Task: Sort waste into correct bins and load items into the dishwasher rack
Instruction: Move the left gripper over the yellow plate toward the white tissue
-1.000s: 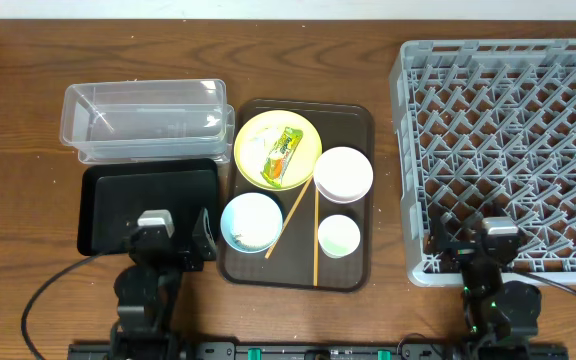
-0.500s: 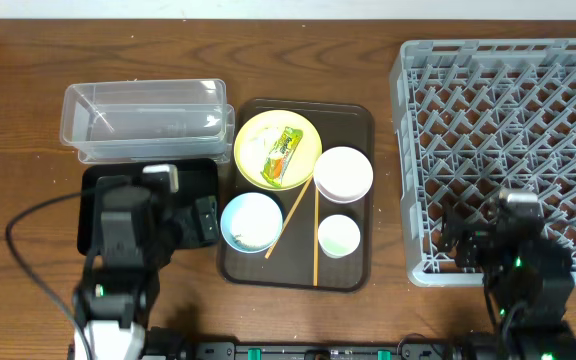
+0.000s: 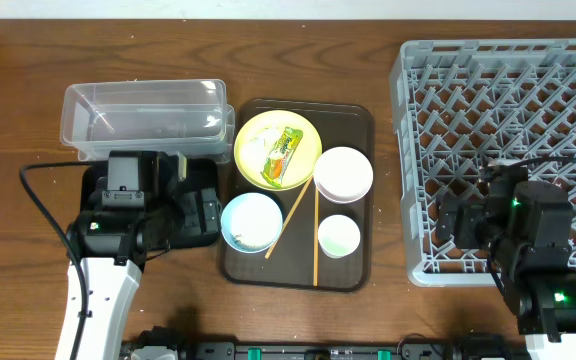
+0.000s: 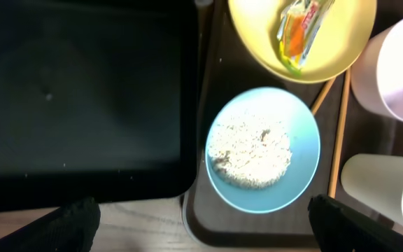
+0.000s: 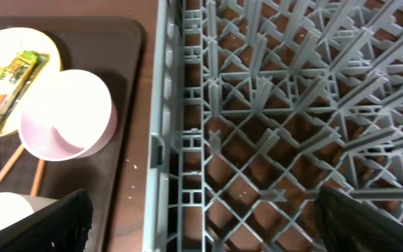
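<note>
The left wrist view shows white rice [image 4: 250, 148] heaped in the blue bowl [image 4: 303, 150], just beside the black tray [image 4: 82, 91]; the overhead view barely resolves it. Only the overhead shows the clear tub [image 3: 143, 120] behind that tray.

On the brown tray [image 3: 353, 125], the wrapper [image 3: 286, 152] lies on the yellow plate [image 3: 258, 128], its long axis slanting far-right to near-left. One chopstick [image 3: 316, 245] runs front to back, and the other [image 3: 290, 212] slants alongside the blue bowl.

The left gripper [image 4: 205, 224] points down over the black tray's right edge, jaws spread wide and empty. The right gripper [image 5: 208, 224] hangs over the rack's [image 3: 498, 48] near-left corner, equally wide and empty.
</note>
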`<state>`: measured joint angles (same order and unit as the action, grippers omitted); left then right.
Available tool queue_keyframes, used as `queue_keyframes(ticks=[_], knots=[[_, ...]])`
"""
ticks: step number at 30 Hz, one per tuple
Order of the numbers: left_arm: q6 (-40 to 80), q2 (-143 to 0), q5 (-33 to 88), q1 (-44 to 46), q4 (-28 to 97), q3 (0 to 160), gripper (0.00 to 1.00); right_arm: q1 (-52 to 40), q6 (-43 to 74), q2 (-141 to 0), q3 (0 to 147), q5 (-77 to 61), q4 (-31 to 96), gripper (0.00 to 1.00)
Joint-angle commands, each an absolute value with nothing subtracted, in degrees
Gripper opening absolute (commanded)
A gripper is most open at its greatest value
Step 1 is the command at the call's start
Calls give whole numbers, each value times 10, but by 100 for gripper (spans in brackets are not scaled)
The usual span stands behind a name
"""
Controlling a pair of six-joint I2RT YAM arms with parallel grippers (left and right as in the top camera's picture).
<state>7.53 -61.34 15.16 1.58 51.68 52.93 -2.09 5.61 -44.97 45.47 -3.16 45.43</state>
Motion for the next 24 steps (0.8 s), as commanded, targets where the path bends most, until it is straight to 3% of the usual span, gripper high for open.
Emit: queue_keyframes(ticks=[1,9,24], knots=[[76,-613,161,14,486,542,98,-25,51,-448,468,-46,450,99],[6,-621,161,33,345,542,98,-25,53,-448,468,-46,448,99],[-86,-778,83,175,77,542,99,-25,58,-448,467,-46,447,99]])
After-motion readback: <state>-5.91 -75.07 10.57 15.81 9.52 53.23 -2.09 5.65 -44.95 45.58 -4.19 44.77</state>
